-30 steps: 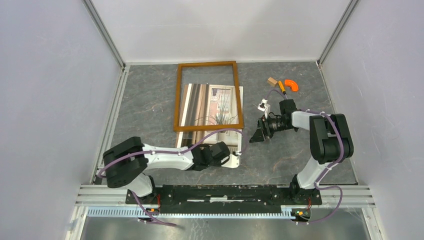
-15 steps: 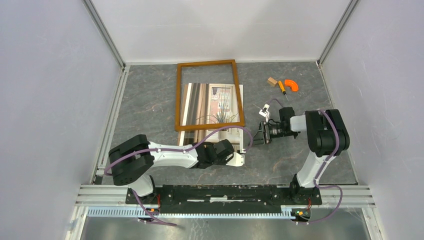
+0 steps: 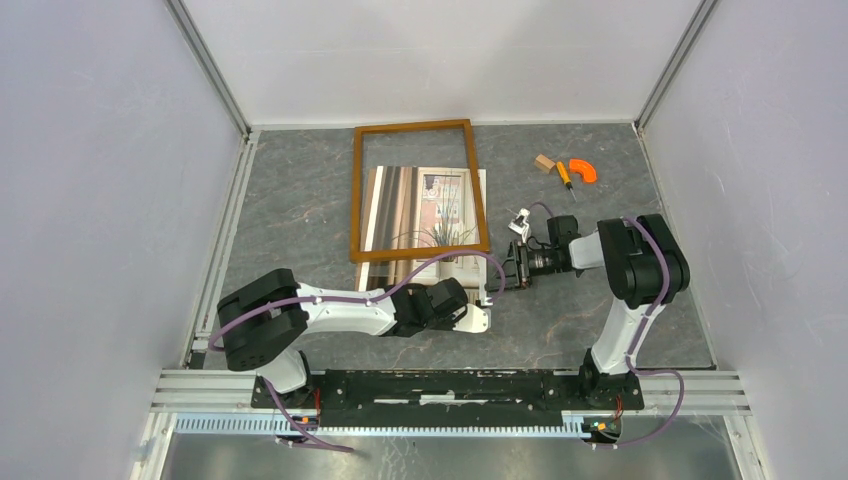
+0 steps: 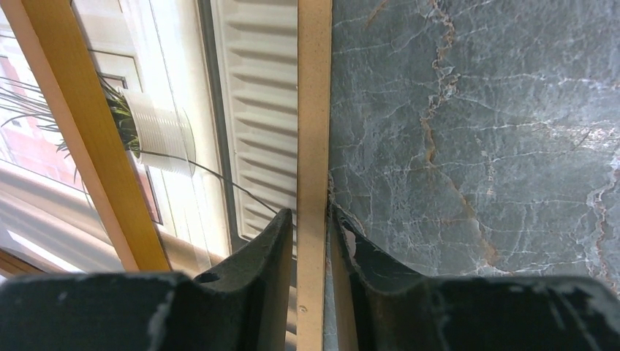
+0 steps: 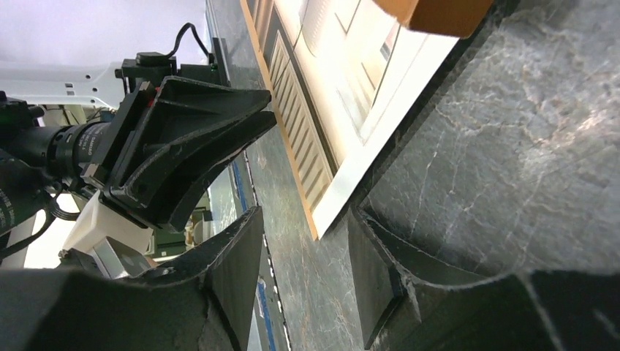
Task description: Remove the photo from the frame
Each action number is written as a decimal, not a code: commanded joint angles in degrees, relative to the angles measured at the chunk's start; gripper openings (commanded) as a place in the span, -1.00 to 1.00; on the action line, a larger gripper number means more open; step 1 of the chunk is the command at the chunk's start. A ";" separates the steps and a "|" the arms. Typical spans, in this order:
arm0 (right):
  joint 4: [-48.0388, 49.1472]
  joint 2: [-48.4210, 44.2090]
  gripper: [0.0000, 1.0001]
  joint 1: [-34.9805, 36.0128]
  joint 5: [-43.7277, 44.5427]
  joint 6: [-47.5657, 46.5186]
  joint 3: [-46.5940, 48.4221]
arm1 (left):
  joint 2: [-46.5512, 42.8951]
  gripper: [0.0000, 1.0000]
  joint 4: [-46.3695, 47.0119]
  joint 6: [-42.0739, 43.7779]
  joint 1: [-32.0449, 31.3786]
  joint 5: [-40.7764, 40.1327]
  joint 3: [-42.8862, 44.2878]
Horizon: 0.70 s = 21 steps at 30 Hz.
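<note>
Your photo (image 3: 420, 205) lies flat, long axis running 12 to 6. Its far part is under the frame (image 3: 356, 190) and its near end sticks out toward 6. The left gripper (image 4: 313, 216) pinches the tan backing board (image 4: 313, 146) at the photo's 5 o'clock corner. The right gripper (image 5: 305, 216) is spread around the right edge, with the photo at its 9 o'clock. A pull toward 6 looks like the way out.

Orange-brown frame (image 3: 355, 190) lies flat over photo (image 3: 420, 212); photo's near edge protrudes.

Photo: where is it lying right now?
Top view, centre: the photo lies flat, far part under the frame, near end sticking out past the frame's near rail.
</note>
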 commanded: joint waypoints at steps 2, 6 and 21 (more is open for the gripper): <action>8.09 2.79 0.03 0.58 10.57 2.14 -1.29 | 1.08 -0.36 -0.82 -2.99 -0.06 3.77 -0.64; 13.85 1.59 -0.09 0.67 7.48 6.36 -3.03 | 1.41 -0.37 -0.70 -2.55 0.01 3.71 -0.53; 38.24 -3.71 -0.53 0.69 1.59 23.50 -10.66 | 1.62 -0.39 -0.73 -2.37 -0.02 3.47 -0.52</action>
